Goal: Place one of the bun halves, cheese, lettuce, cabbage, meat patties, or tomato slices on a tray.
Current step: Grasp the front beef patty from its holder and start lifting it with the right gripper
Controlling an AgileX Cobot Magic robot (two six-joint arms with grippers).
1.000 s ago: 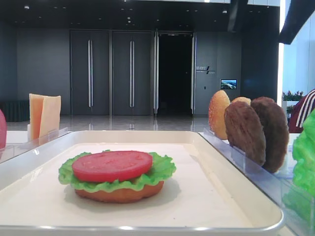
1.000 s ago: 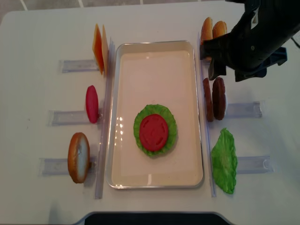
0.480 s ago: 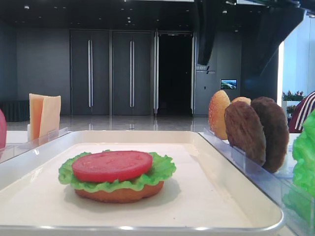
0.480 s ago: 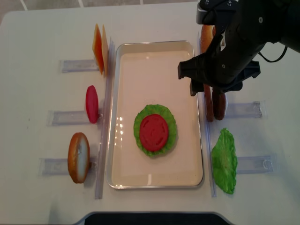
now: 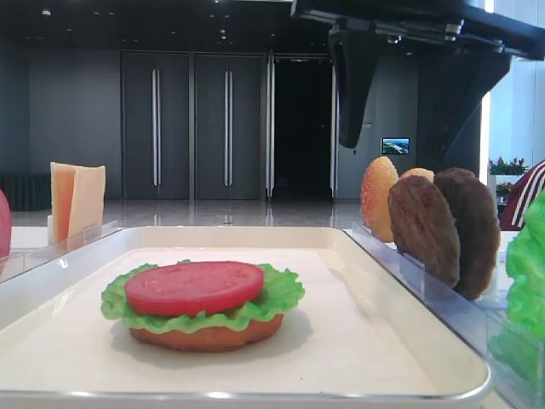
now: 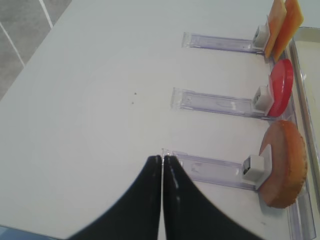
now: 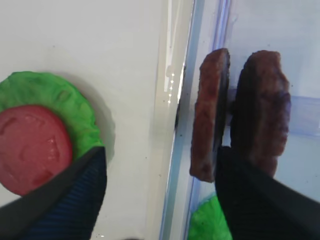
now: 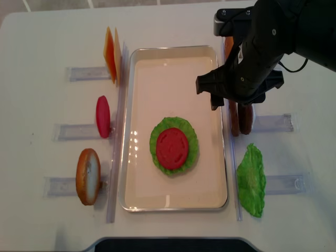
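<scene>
On the cream tray (image 8: pixel 173 68) lies a stack: flat bun half (image 5: pixel 204 336), lettuce (image 8: pixel 181 125), tomato slice (image 8: pixel 172 148). Two brown meat patties (image 8: pixel 234 124) stand on edge in a clear holder just right of the tray. My right gripper (image 8: pixel 230 105) hangs open above them. In the right wrist view the gripper (image 7: pixel 160 190) straddles the tray's rim and the nearer patty (image 7: pixel 209 115), while its right finger (image 7: pixel 250 200) covers the lower part of the farther patty (image 7: pixel 262 110). It touches nothing. My left gripper (image 6: pixel 163 159) is shut and empty over the table.
Clear holders left of the tray carry cheese slices (image 8: pixel 110 52), a tomato slice (image 8: pixel 103 116) and a domed bun half (image 8: pixel 87 176). On the right stand a lettuce leaf (image 8: pixel 251 181) and speckled bun halves (image 5: pixel 377 198), partly hidden by the right arm from above.
The right arm has swung from the back right to over the patties and come lower, its jaws still open. The stack on the tray and the left gripper have not moved.
</scene>
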